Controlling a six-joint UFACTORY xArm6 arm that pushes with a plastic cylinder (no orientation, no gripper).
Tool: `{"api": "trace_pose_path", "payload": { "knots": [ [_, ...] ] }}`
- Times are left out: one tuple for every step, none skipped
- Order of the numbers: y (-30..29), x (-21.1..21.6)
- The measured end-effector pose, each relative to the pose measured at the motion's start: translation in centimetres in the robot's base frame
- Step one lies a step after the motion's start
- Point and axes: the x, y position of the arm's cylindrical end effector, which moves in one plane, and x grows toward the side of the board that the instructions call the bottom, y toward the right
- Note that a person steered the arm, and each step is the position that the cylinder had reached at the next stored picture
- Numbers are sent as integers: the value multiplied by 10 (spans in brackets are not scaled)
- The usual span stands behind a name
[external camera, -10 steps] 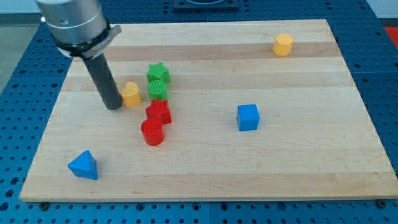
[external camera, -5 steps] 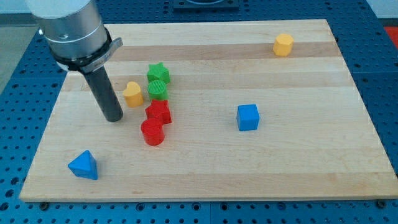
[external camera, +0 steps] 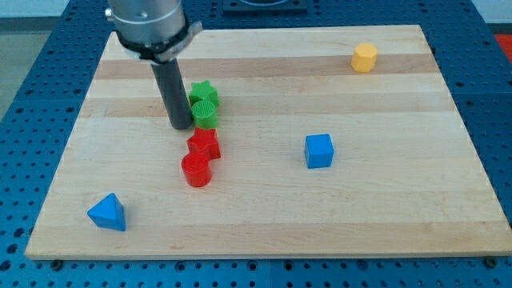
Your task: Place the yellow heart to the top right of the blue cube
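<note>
The blue cube (external camera: 318, 150) sits right of the board's centre. The yellow heart does not show; my dark rod stands over the spot where it lay, so it may be hidden behind the rod. My tip (external camera: 182, 126) rests on the board just left of the green cylinder (external camera: 205, 116), close to or touching it, and above-left of the red star (external camera: 204, 144). The blue cube is far to the tip's right.
A green star (external camera: 204, 93) sits right above the green cylinder. A red cylinder (external camera: 196, 170) lies below the red star. A blue triangular block (external camera: 107, 213) is at the bottom left. A yellow hexagonal block (external camera: 364, 58) is at the top right.
My rod moved right and slightly up, onto the spot where the yellow heart lay. The heart, visible before, no longer shows. The other blocks have not moved.
</note>
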Motion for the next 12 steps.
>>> {"api": "trace_pose_path", "payload": {
  "knots": [
    [-17, -36],
    [-29, -51],
    [-30, -52],
    [-30, -57],
    [-45, -56],
    [-59, -57],
    [-79, -84],
    [-80, -87],
    [-79, -89],
    [-57, -89],
    [-10, -89],
    [44, -89]
  ]
}}
